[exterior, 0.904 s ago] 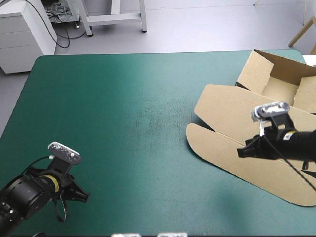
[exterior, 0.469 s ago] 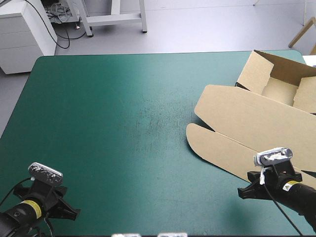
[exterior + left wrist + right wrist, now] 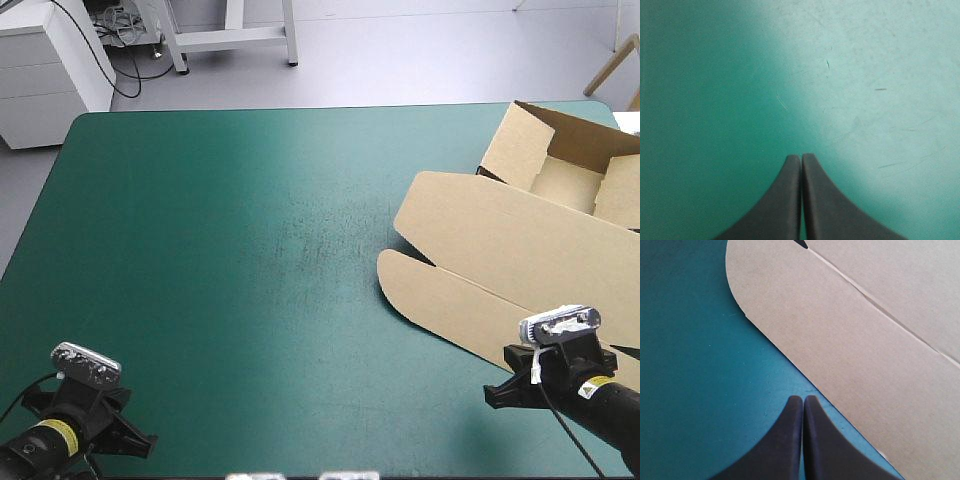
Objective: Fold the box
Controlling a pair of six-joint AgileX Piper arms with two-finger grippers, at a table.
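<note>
Apparently the folding is largely done: the box stands as an open tray at the far right corner of the teal-green tabletop, while its long lid panel and rounded flaps lie flat, reaching toward the middle. At the near edge, the left pincer is pressed together over bare tabletop, well apart from the box. The right pincer, likewise together and empty, hovers just beside the lid panel's near edge. Only that flat lid looks unworked.

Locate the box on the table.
In the high view the brown box lies on the table's right side, its flat lid reaching toward the right tool, shut beside its edge.
</note>
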